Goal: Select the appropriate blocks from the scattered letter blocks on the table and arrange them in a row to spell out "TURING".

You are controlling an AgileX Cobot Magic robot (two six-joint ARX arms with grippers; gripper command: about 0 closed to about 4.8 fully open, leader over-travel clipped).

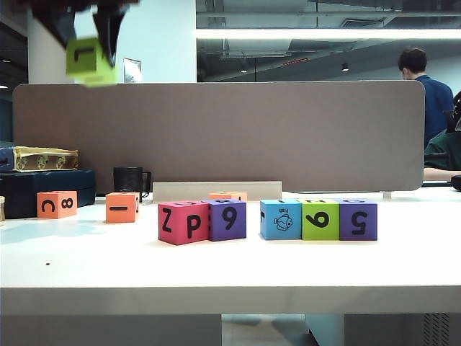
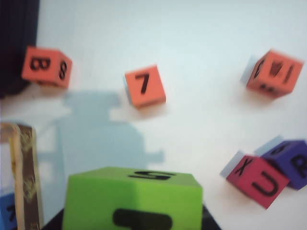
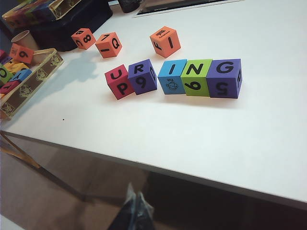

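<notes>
My left gripper (image 1: 92, 52) hangs high above the table's (image 1: 216, 274) left end, shut on a lime green letter block (image 1: 91, 62). That block (image 2: 133, 199) fills the near part of the left wrist view. On the table a red-pink U block (image 3: 117, 81) and a purple R block (image 3: 142, 76) stand together, slightly askew. After a small gap comes a straight row: blue fish I block (image 3: 172, 76), lime green N block (image 3: 196, 77), purple G block (image 3: 224, 78). My right gripper (image 3: 136, 211) is shut, empty, high off the table's front edge.
Three orange blocks (image 1: 57, 204) (image 1: 122, 207) (image 1: 227, 195) lie left of and behind the row. A wooden tray (image 3: 29, 81) of more blocks and a dark case (image 1: 43, 189) sit at the left end. A black mug (image 1: 130, 180) stands before the brown-grey divider (image 1: 216, 130).
</notes>
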